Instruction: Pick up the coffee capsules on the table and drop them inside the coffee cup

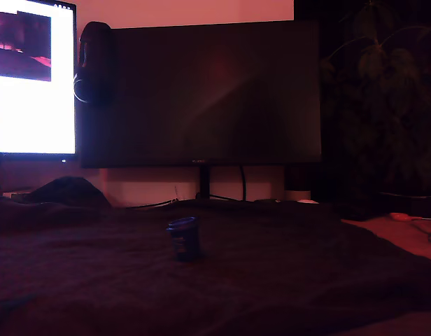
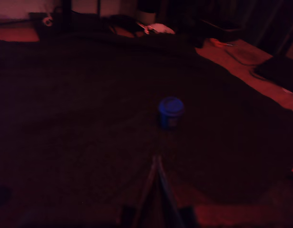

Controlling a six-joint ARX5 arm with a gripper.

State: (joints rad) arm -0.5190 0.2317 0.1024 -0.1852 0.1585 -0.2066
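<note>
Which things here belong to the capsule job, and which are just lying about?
Job:
- dark-blue coffee capsule, upright on the dark cloth
- gripper, fingers together, short of the capsule
- coffee cup: not seen in either view

Lying about:
- dark monitor
- lit screen
- headphones
- houseplant

The lit white monitor screen (image 1: 33, 77) was cut off by the exterior view's left edge. Dimness hid the small dark-blue tapered capsule's (image 2: 170, 112) markings.
</note>
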